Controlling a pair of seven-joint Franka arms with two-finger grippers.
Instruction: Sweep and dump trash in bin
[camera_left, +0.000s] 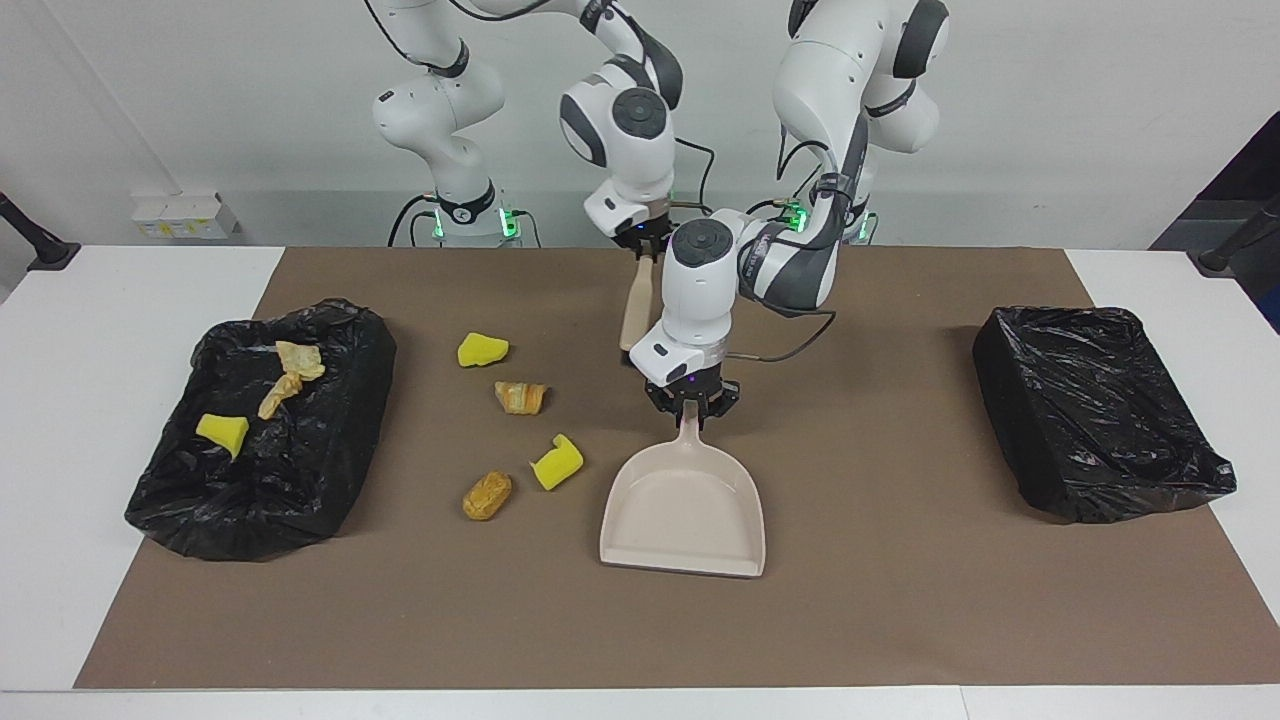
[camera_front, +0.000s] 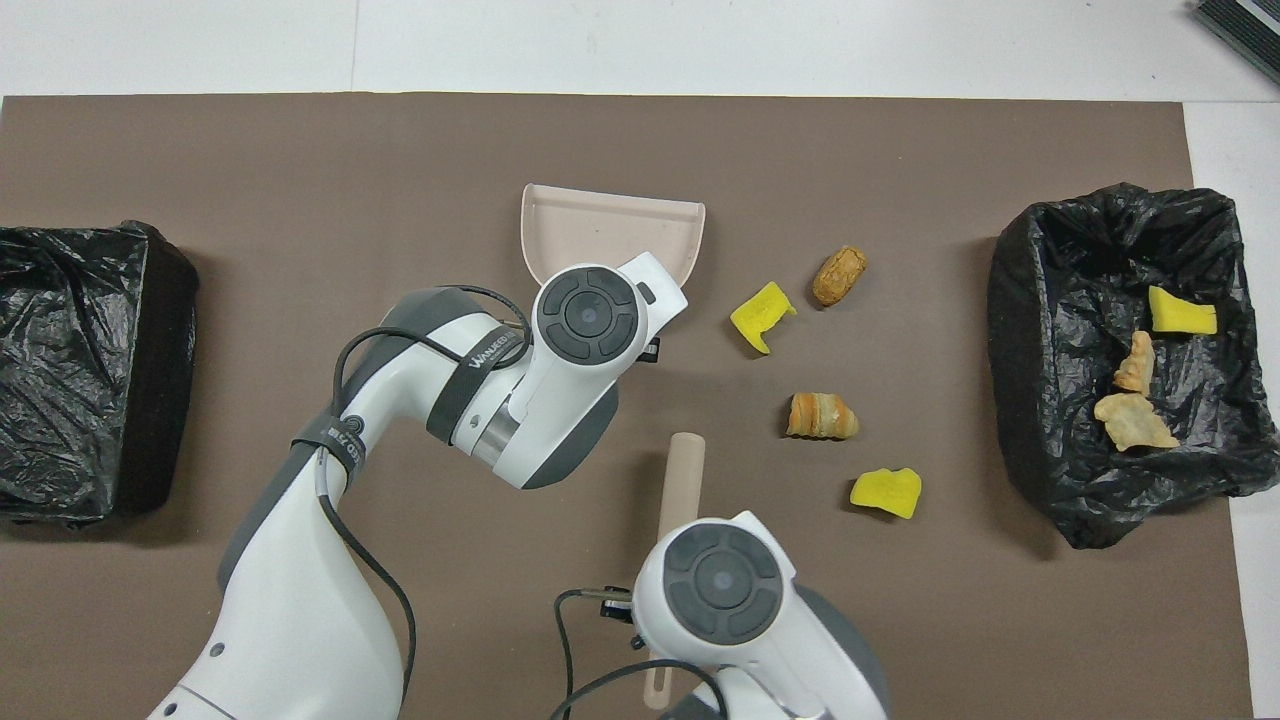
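**Sweep about half done: three in bin, four on mat**

Left gripper (camera_left: 692, 412) clamps the dustpan (camera_left: 685, 510) handle, pan flat on the mat. Right gripper (camera_left: 643, 243) holds the brush (camera_left: 634, 305) roughly level beside it. Bin (camera_left: 330, 480) at the right arm's end holds three trash pieces; four pieces (camera_left: 520, 396) lie loose between bin and dustpan, unswept. Second bin (camera_left: 1100, 480) unused

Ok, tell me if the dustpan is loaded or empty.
Empty. The dustpan lies flat on the mat, its beige tray bare; four trash pieces lie on the mat beside it.
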